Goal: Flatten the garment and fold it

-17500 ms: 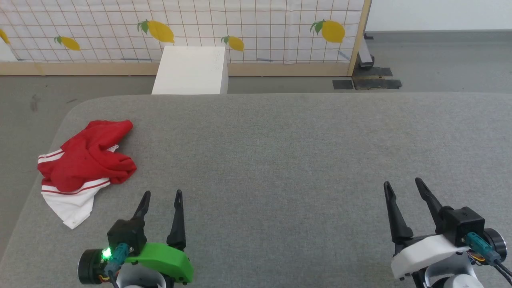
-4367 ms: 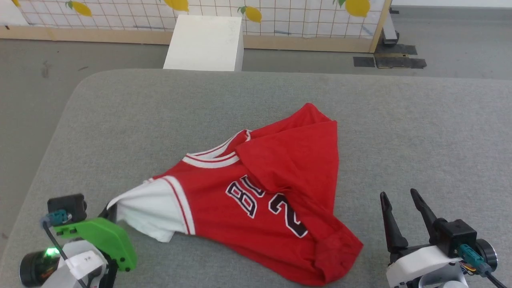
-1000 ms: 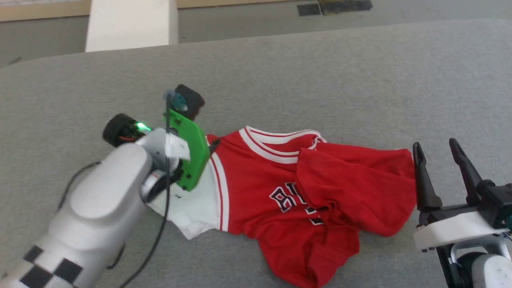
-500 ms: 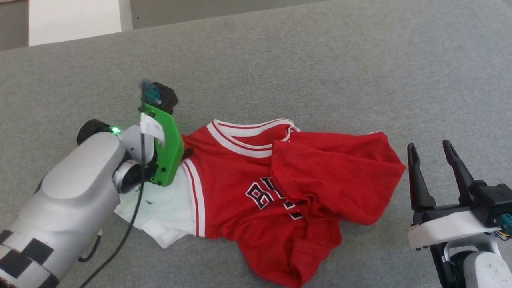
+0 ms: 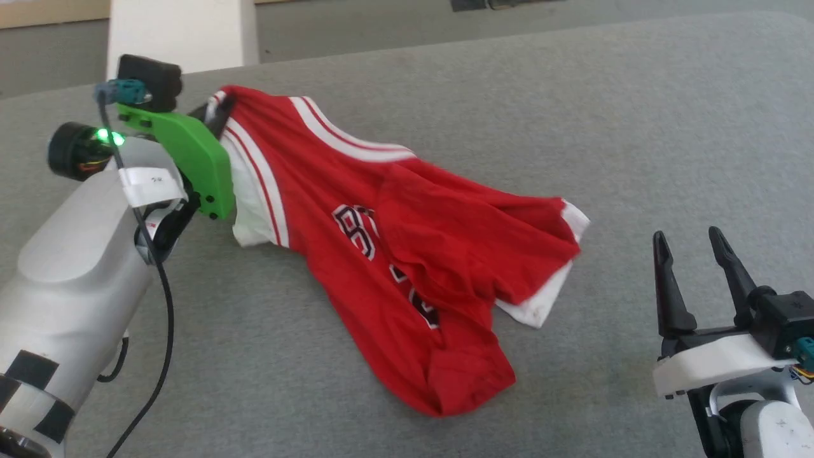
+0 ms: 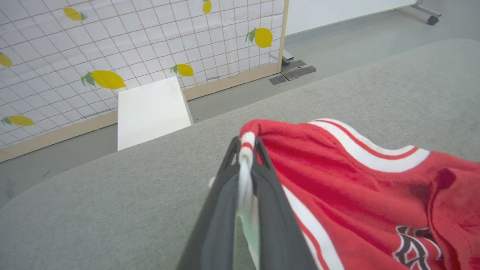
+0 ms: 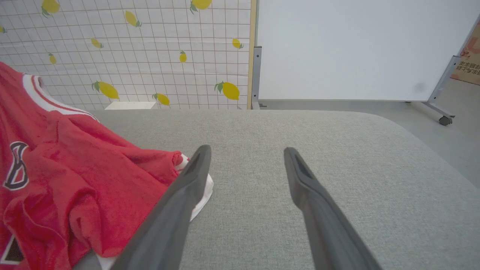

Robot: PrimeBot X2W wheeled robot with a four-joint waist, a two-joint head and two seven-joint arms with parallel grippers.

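Pinching the striped trim (image 6: pixel 246 139), the left tool (image 6: pixel 246 147) is clamped on the garment (image 5: pixel 407 254), holding that corner raised while the rest lies crumpled across the grey bench (image 5: pixel 636 114). A slow outward pull should open the folds. The right tool (image 5: pixel 687 236), spread wide and empty, waits near the far sleeve (image 5: pixel 540 308). One garment, two tools.

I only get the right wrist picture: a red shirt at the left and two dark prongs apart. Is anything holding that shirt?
Observer: Yes. The left gripper is shut on the garment, pinching its striped trim.
Operator: Is the shirt flat?
Observer: No. In the head view a red flap folds over its black print, hiding part of it.
Operator: Does my gripper touch it?
Observer: The head view shows the right gripper apart from it, over the table.
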